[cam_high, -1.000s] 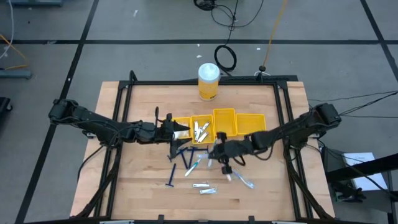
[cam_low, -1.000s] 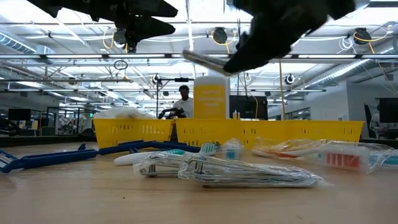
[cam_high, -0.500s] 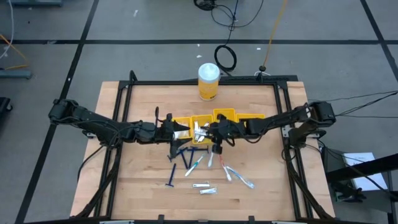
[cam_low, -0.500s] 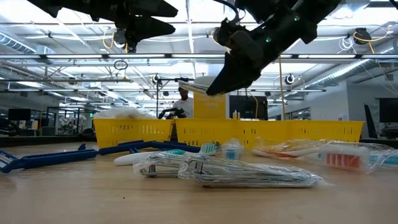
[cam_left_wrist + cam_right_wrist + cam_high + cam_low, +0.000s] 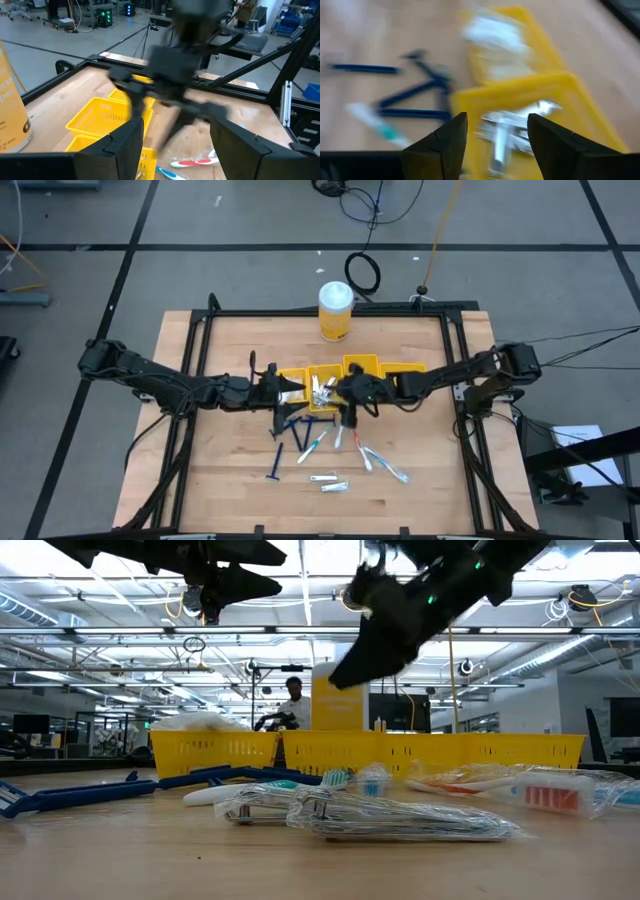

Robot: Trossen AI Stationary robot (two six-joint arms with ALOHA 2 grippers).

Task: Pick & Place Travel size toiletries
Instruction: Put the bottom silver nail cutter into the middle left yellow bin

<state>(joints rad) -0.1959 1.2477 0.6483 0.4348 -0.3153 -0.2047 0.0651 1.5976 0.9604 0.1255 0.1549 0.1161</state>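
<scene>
Where a second ago the right pincer (image 5: 343,393) hung over the open wooden bench (image 5: 230,480) with a slim silvery packet pinched in it, it now sits above the second compartment of the row of yellow plastic bins (image 5: 392,378), its fingers (image 5: 437,145) spread apart with nothing between them. Directly beyond those fingers the right wrist view shows silvery sachets (image 5: 512,131) lying inside that bin, so I judge the packet has just been dropped there: one more toiletry sorted.

Hovering over the leftmost bin, the left pincer (image 5: 283,388) has not shifted; its fingers (image 5: 122,147) stand apart and hold nothing. White puffy packets (image 5: 492,34) fill that end bin.

Plenty is left on the bench: dark blue T-shaped razors (image 5: 287,427) just in front of the bins, another razor (image 5: 275,465) farther forward, slim white-and-teal toothbrushes (image 5: 313,443) beside them, a red-and-white toothbrush (image 5: 367,459), and clear-wrapped silvery pieces (image 5: 330,483) nearest the front edge.

For room, the two pincers are close over neighbouring bins, so the right arm would best back away toward the front, not sideways. A tall yellow canister with a white lid (image 5: 335,311) stands behind the bins near the far edge, clear of both arms. Bare bench lies on either side of the scattered items, and a black frame (image 5: 190,360) borders the bench.
</scene>
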